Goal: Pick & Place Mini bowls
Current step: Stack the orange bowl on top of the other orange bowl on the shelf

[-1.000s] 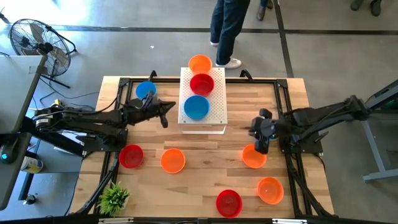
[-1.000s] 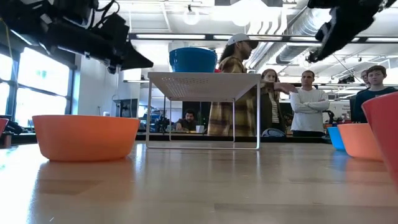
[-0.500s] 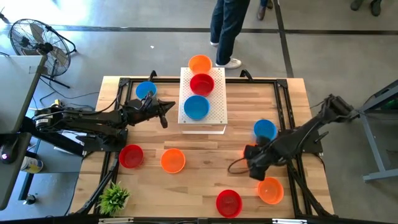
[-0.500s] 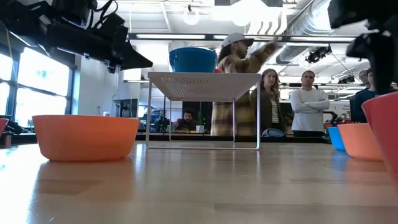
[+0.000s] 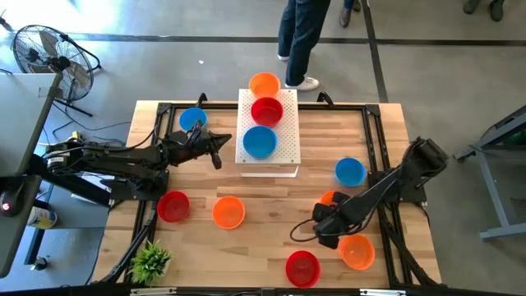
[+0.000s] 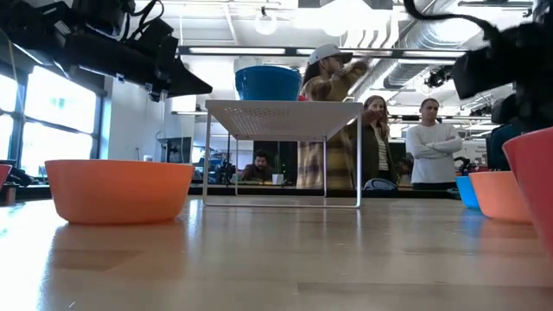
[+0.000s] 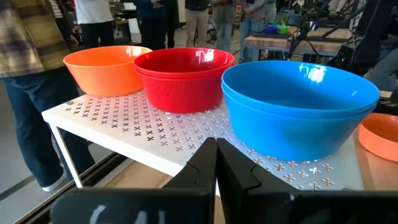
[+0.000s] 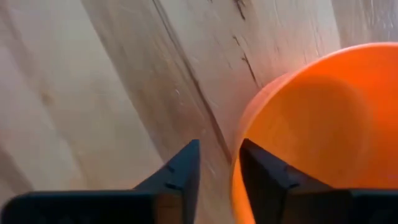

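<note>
High view gives me the whole wooden surface [image 5: 271,197]: my right hand [image 5: 327,233] is down low at the near right, its tip just beside an orange bowl [image 5: 357,252] and close to a red bowl [image 5: 302,268] at the near edge. From the right wrist view I see the fingers [image 8: 183,168] parted with a narrow gap, the rim of an orange bowl [image 8: 317,124] right at one finger, between the two but not gripped, so I read that hand as released. A second orange bowl [image 5: 329,200] peeks out behind the right arm, and a blue bowl [image 5: 350,171] sits further back on the right. My left hand [image 5: 215,152] hangs clenched and empty just left of the white perforated platform [image 5: 279,152], which carries an orange bowl [image 5: 264,84], a red bowl [image 5: 267,110] and a blue bowl [image 5: 260,141] in a row. Left of it a blue bowl [image 5: 192,119] rests near the far left corner; a red bowl [image 5: 173,205] and an orange bowl [image 5: 228,211] lie side by side nearer me. A small green plant [image 5: 151,261] stands at the near left corner, and a person's legs [image 5: 300,37] show beyond the far edge.
</note>
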You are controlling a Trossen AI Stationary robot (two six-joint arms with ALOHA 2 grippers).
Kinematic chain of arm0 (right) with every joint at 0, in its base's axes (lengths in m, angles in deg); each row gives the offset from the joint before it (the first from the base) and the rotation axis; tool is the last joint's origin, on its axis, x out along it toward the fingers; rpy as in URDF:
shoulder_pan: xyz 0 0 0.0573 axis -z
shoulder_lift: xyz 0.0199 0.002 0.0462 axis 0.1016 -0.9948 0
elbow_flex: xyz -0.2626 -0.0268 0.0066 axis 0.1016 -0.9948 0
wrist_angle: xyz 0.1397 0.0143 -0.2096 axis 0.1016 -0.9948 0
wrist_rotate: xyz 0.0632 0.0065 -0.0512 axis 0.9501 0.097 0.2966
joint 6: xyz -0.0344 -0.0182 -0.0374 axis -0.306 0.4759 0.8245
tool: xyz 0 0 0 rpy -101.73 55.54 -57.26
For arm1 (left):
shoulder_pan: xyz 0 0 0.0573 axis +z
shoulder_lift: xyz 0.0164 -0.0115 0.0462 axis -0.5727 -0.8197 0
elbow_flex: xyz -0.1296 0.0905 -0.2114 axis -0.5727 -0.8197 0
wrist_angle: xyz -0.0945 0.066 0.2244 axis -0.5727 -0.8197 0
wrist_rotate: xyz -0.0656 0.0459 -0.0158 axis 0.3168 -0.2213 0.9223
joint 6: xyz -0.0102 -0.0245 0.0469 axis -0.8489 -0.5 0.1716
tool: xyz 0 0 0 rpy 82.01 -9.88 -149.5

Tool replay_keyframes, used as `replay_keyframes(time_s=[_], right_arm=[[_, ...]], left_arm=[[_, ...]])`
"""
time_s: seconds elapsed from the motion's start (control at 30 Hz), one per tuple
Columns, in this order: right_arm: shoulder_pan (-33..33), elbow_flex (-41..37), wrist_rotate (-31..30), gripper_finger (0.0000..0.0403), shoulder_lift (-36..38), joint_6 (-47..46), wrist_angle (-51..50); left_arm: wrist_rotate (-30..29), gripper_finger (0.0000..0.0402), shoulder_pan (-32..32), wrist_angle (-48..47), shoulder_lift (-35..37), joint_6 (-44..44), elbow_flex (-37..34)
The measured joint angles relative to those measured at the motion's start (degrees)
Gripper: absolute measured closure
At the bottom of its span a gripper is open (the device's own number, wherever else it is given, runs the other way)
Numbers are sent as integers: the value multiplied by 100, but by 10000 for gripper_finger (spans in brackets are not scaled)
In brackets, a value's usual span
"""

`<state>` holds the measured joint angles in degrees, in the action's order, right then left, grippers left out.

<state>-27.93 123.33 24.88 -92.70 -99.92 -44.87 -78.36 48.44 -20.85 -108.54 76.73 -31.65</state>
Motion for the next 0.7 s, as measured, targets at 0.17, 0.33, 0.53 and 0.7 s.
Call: replay_keyframes(time_s=[0.17, 0.33, 0.53, 0.7], right_arm=[[2, 6, 41, 380, -73, 0, 103], [4, 356, 63, 393, 37, 357, 87], [62, 1062, -90, 398, 316, 908, -425], [344, 1674, -398, 399, 554, 1284, -1396]], left_arm=[[2, 401, 0, -4, 0, -29, 0], [7, 401, 0, -7, 0, -105, 0], [20, 401, 0, -9, 0, -105, 0], [20, 401, 0, -11, 0, -106, 0]])
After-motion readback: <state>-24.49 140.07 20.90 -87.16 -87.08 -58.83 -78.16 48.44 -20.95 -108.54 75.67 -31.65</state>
